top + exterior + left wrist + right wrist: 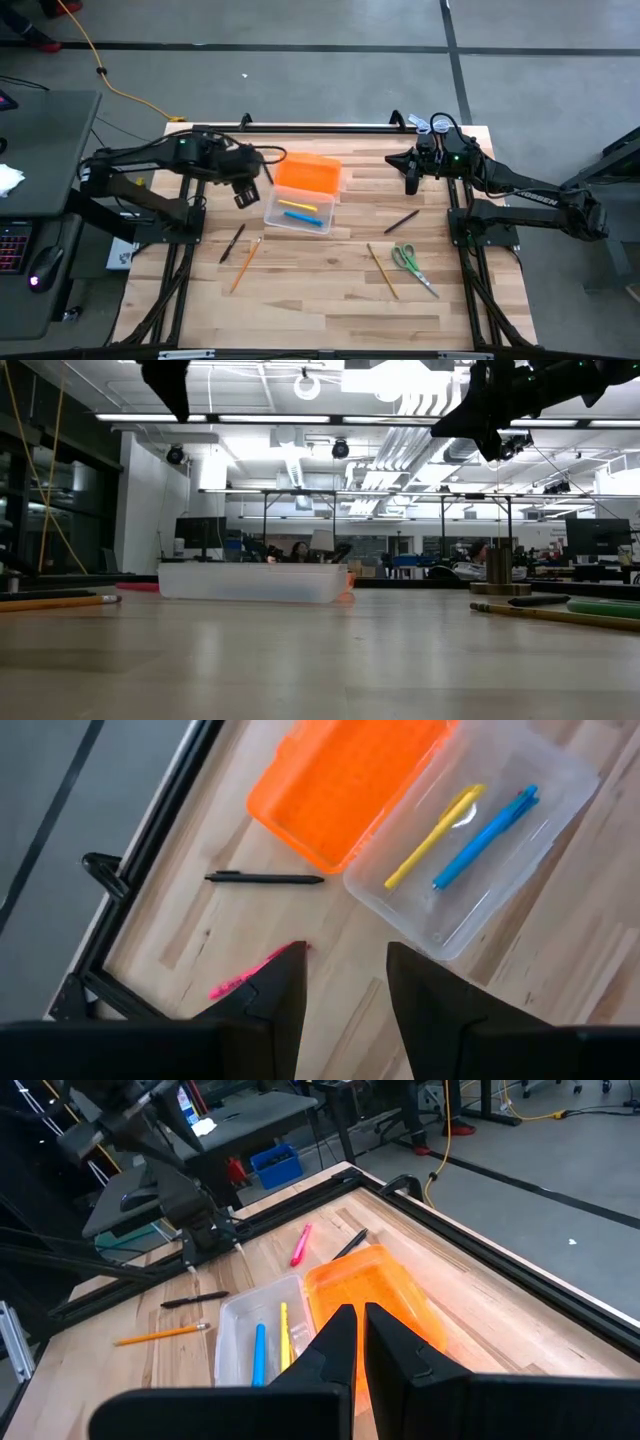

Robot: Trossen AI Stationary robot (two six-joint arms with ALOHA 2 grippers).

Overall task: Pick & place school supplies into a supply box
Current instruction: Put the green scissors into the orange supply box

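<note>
Hovering above the table's far left, just beside the clear plastic supply box (298, 213) with its bright orange lid (308, 174) folded open, the left gripper (345, 982) stands with fingers parted and empty, over a thin pink pen (250, 976) lying near a black pen (265, 877). That pink pen looks light, stiff and smooth, likely to roll, so a pinch across its middle seems safest. Box holds a yellow pen (433, 838) and a blue pen (486, 836); the right gripper (411, 186) waits pinched shut and empty at the far right.
</note>
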